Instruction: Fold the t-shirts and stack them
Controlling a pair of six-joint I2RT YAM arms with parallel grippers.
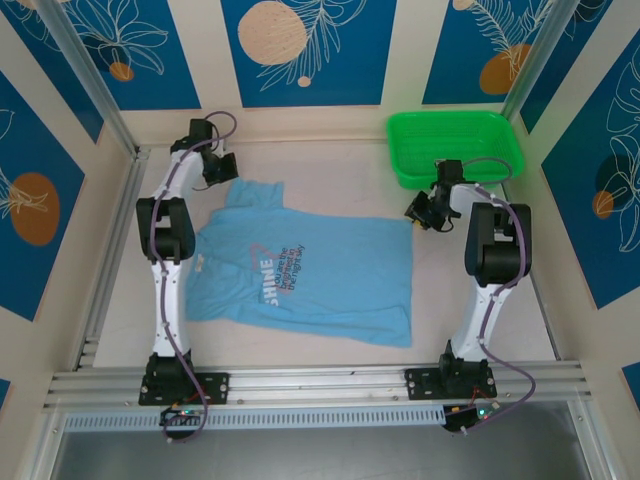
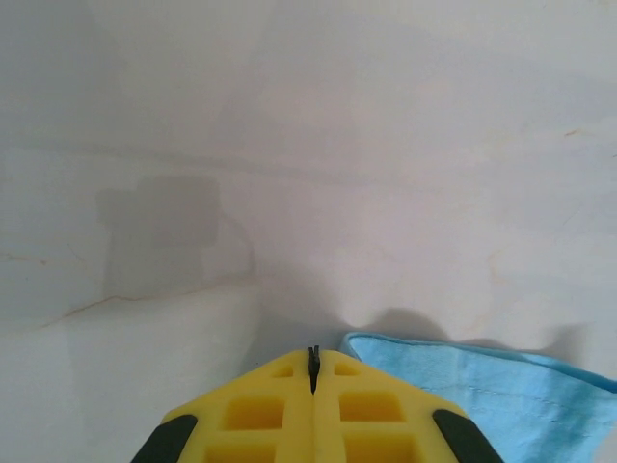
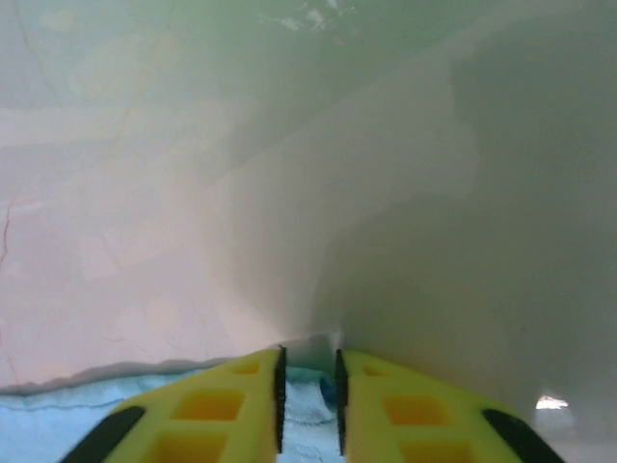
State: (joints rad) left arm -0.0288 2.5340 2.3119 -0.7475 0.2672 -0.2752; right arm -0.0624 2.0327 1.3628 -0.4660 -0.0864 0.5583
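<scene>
A light sky-blue t-shirt [image 1: 310,275] with white-and-pink chest lettering lies spread flat on the table, collar to the left. My left gripper [image 1: 222,166] hovers at the shirt's far left sleeve. Its yellow fingers [image 2: 260,410] are pressed together, and the blue sleeve edge [image 2: 482,386] lies just right of them, not visibly between them. My right gripper [image 1: 421,211] sits at the shirt's far right corner. Blue fabric [image 3: 308,415] bunches in the narrow gap between its fingers [image 3: 217,410].
A bright green plastic basket [image 1: 455,145] stands at the back right, just behind the right arm. Aluminium rails frame the table on the left [image 1: 112,250] and the near edge [image 1: 320,380]. Bare table surface [image 1: 320,165] lies behind the shirt.
</scene>
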